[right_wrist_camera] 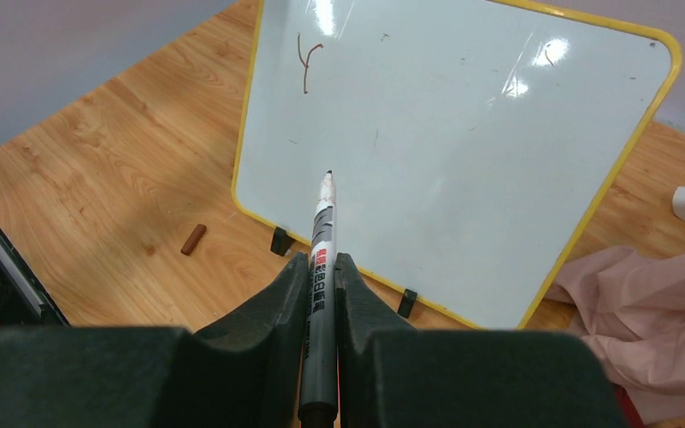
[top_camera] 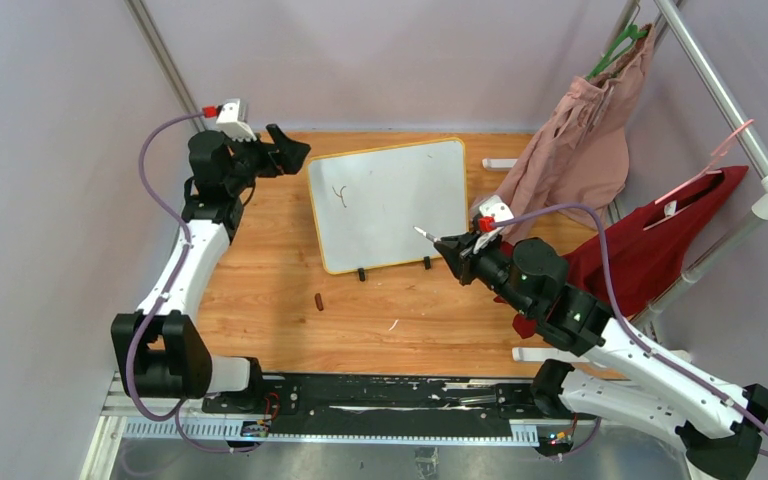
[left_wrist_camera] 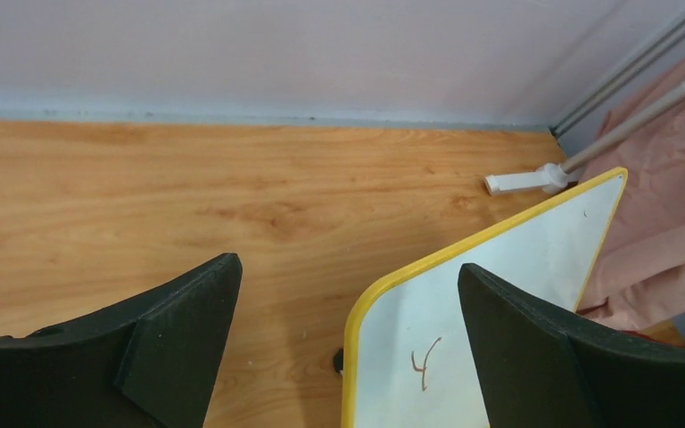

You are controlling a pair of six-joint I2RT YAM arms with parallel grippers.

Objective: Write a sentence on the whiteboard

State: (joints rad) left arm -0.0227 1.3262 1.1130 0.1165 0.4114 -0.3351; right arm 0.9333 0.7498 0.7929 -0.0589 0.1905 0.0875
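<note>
The whiteboard (top_camera: pixel 390 205) with its yellow frame stands tilted on two black feet on the wooden table; it also shows in the left wrist view (left_wrist_camera: pixel 517 259) and the right wrist view (right_wrist_camera: pixel 464 134). Of the sentence, only one reddish-brown Y-shaped stroke (top_camera: pixel 340 194) (left_wrist_camera: pixel 425 363) (right_wrist_camera: pixel 306 59) shows, near the board's upper left corner. My left gripper (top_camera: pixel 295 152) (left_wrist_camera: pixel 348 263) is open at that corner, holding nothing. My right gripper (top_camera: pixel 450 245) (right_wrist_camera: pixel 321 259) is shut on a grey marker (top_camera: pixel 428 235) (right_wrist_camera: pixel 324 232), whose tip points at the board's lower part; I cannot tell if it touches.
A small brown marker cap (top_camera: pixel 319 300) (right_wrist_camera: pixel 193 238) lies on the table in front of the board. Pink cloth (top_camera: pixel 580 140) and red cloth (top_camera: pixel 650 250) hang from a metal rack at the right. The rack's white foot (top_camera: pixel 500 163) (left_wrist_camera: pixel 517 182) lies to the right of the board.
</note>
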